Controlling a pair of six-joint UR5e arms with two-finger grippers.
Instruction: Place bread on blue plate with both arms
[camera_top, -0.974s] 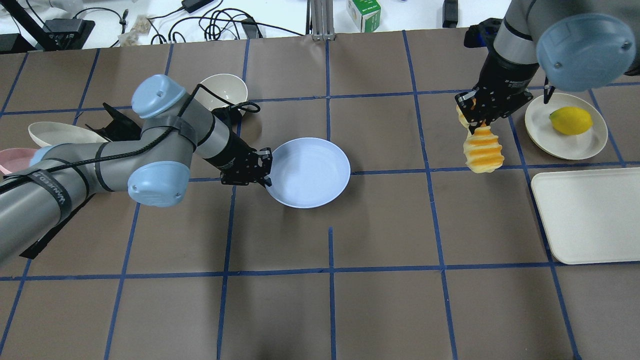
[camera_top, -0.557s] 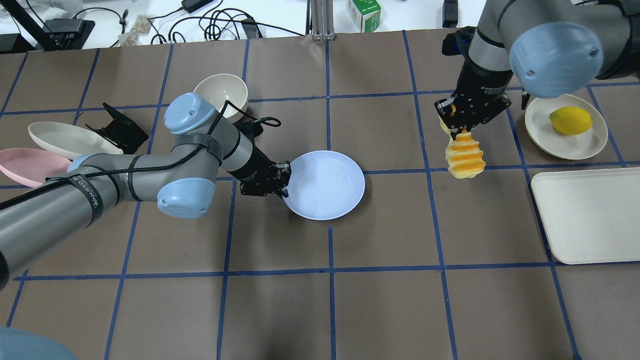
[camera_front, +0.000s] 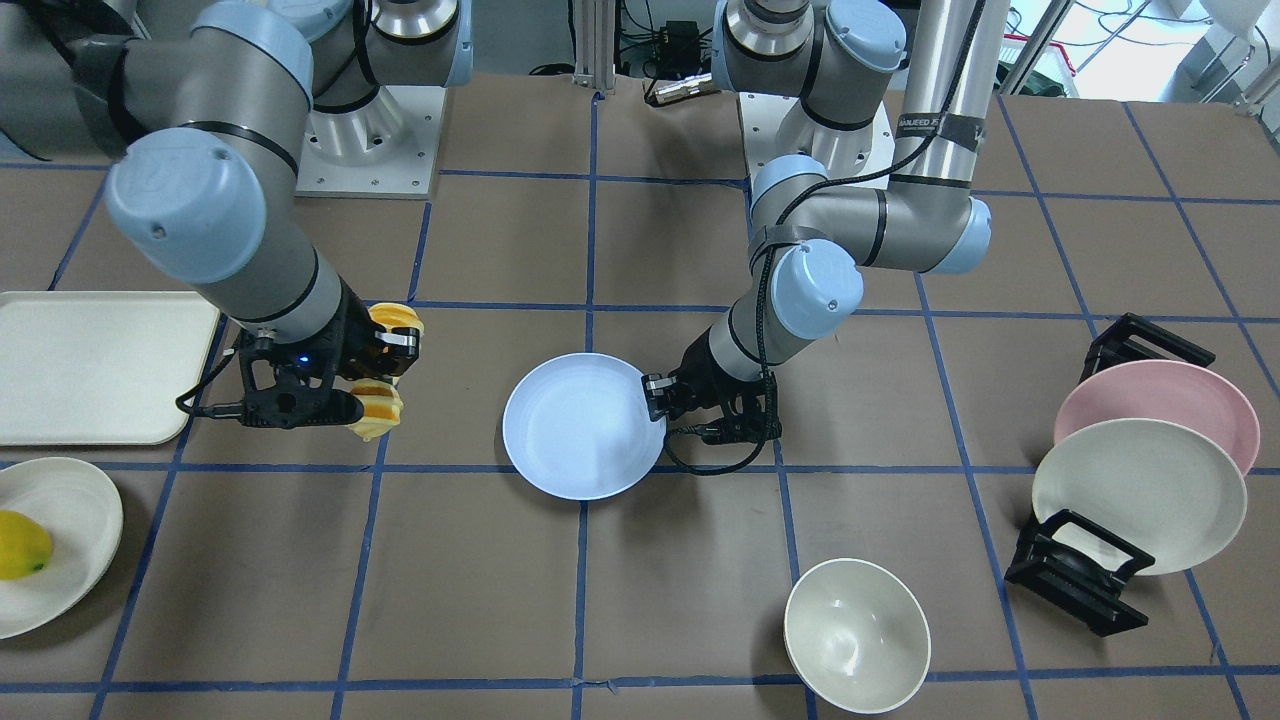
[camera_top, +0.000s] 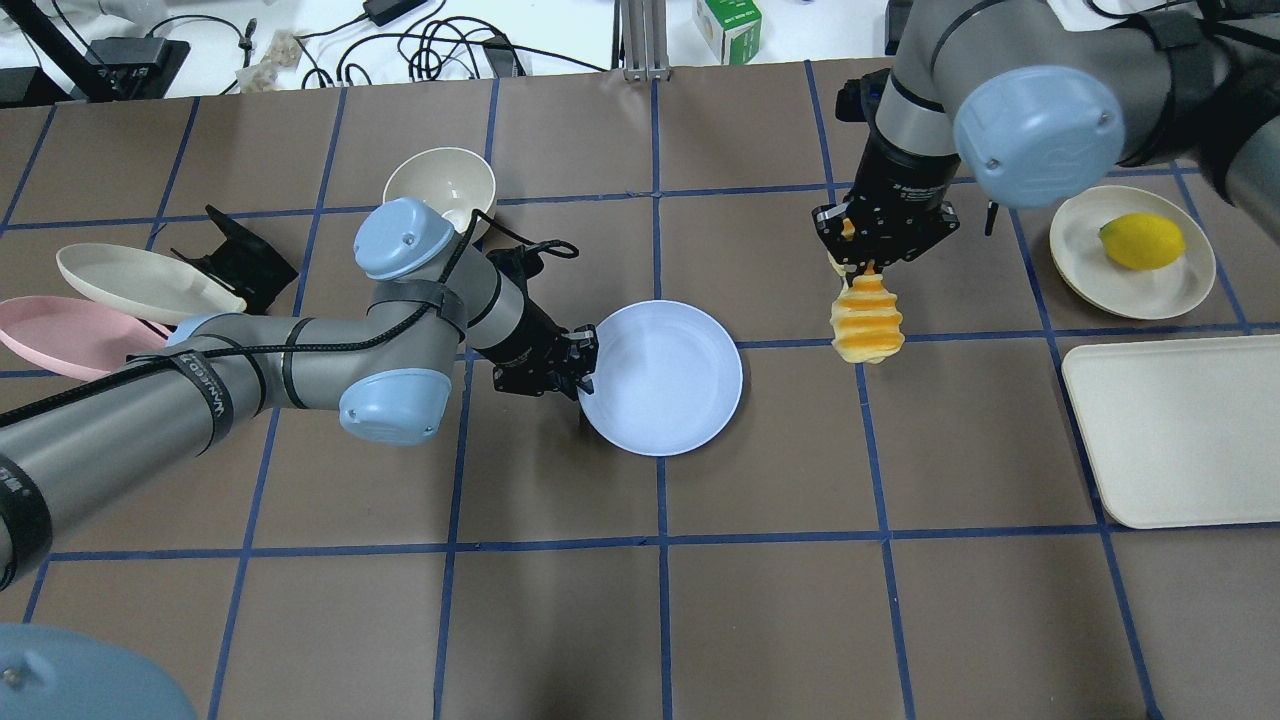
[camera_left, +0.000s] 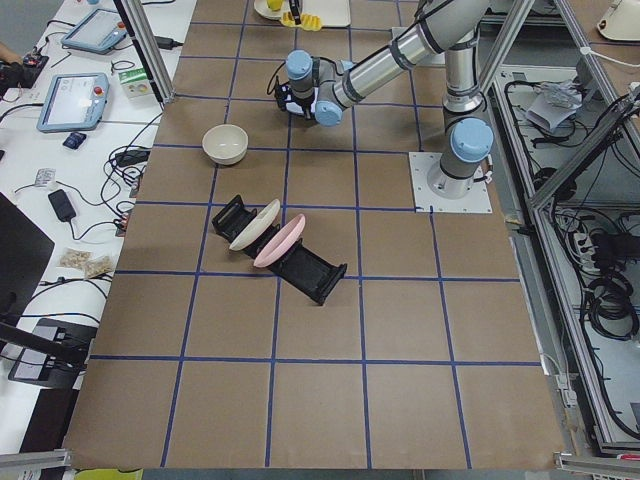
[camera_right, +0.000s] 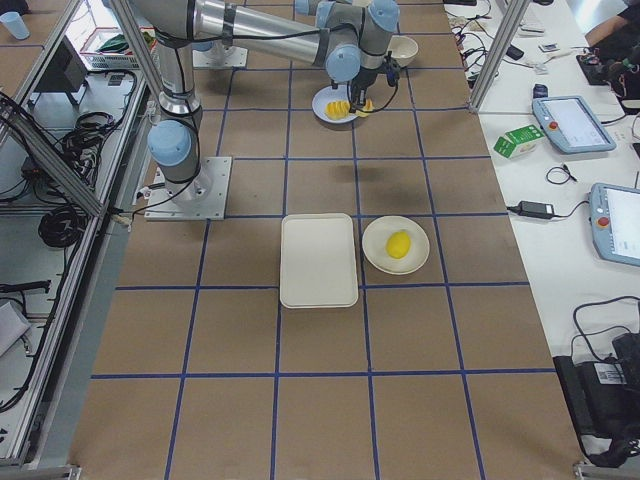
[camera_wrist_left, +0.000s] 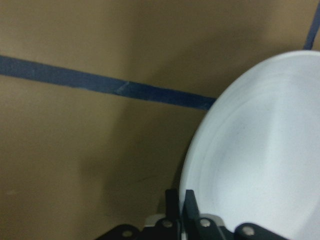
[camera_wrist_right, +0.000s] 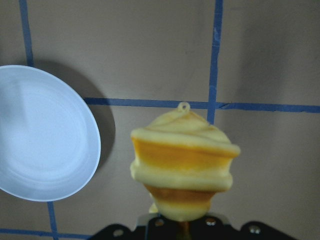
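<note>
The pale blue plate (camera_top: 665, 378) sits near the table's middle; it also shows in the front view (camera_front: 583, 425) and both wrist views (camera_wrist_left: 260, 150) (camera_wrist_right: 42, 132). My left gripper (camera_top: 583, 372) (camera_front: 657, 397) is shut on the plate's rim, jaws pinching its edge. My right gripper (camera_top: 868, 262) (camera_front: 385, 375) is shut on the middle of the ridged golden-orange bread (camera_top: 866, 320) (camera_front: 382, 400) (camera_wrist_right: 182, 162), which hangs above the table, to the right of the plate in the overhead view, apart from it.
A cream plate (camera_top: 1090, 262) with a yellow lemon (camera_top: 1141, 240) and a cream tray (camera_top: 1180, 430) lie at the right. A cream bowl (camera_top: 440, 183) stands behind my left arm. A black rack (camera_top: 240, 262) holds a cream plate (camera_top: 140, 282) and a pink plate (camera_top: 70, 335) at left.
My left gripper has dragged the blue plate rightward and nearer. My right gripper has carried the hanging bread leftward, closer to the plate.
</note>
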